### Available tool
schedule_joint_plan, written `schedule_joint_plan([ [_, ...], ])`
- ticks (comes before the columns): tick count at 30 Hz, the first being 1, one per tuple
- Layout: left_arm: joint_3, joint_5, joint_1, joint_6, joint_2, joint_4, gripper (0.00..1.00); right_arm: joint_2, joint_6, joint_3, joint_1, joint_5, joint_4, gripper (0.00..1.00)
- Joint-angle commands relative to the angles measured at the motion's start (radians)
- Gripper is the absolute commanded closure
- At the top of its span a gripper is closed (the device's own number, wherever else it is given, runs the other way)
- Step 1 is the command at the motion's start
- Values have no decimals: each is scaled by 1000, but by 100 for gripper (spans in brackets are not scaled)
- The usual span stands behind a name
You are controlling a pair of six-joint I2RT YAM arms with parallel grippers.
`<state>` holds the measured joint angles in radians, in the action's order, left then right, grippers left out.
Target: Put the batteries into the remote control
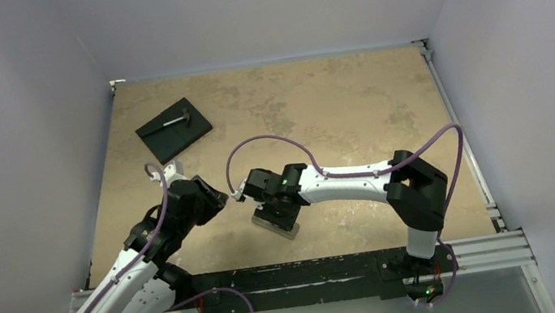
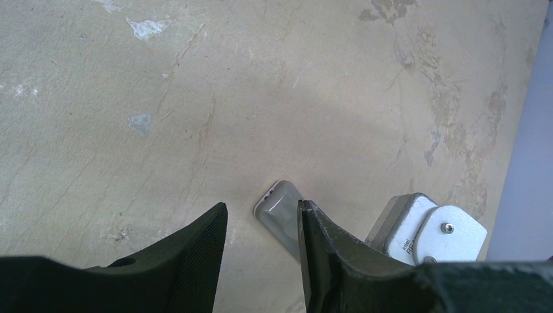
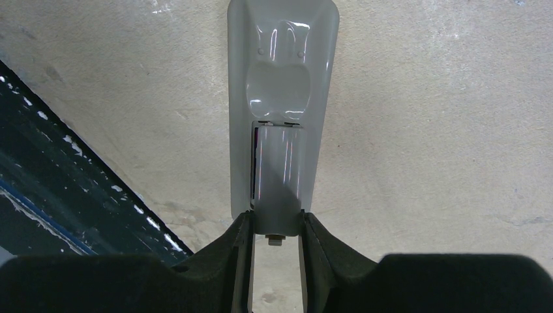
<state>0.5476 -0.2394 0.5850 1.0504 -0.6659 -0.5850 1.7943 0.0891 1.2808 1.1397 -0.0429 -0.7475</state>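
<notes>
Two arms meet near the front of the table [image 1: 332, 100], where the remote [image 3: 283, 85] lies flat, grey back up, under the right wrist. The right gripper [image 3: 276, 218] is narrowed onto the cover [image 3: 279, 176]. Its fingers [image 3: 242, 251] press either side of the cover's near end, which juts a little past the remote's body, and a small tab shows in the gap between them. The rest of the remote runs straight away from those jaws, and its body is wider than the space they leave.

The left gripper [image 2: 262, 205] hangs just left of the remote, its jaws partly apart with nothing between them. From its wrist view, one rounded end of the remote shows on the table just beyond the fingertips, nearer the right-hand finger. I cannot tell whether that finger touches it.

A black slab [image 1: 174, 132] sits at the far left of the table, close to the left arm's wrist, with a small grey tool [image 1: 177, 121] lying on top of it.
</notes>
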Motion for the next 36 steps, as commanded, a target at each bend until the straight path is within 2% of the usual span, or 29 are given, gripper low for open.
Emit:
schedule_joint_plan([
  [1,15,-2,-1,-29,-1,36,56,4,5,40,5,-2,0,91],
  [36,9,0,-2,-31,1,39,56,42,15,59,16,-32,2,90],
])
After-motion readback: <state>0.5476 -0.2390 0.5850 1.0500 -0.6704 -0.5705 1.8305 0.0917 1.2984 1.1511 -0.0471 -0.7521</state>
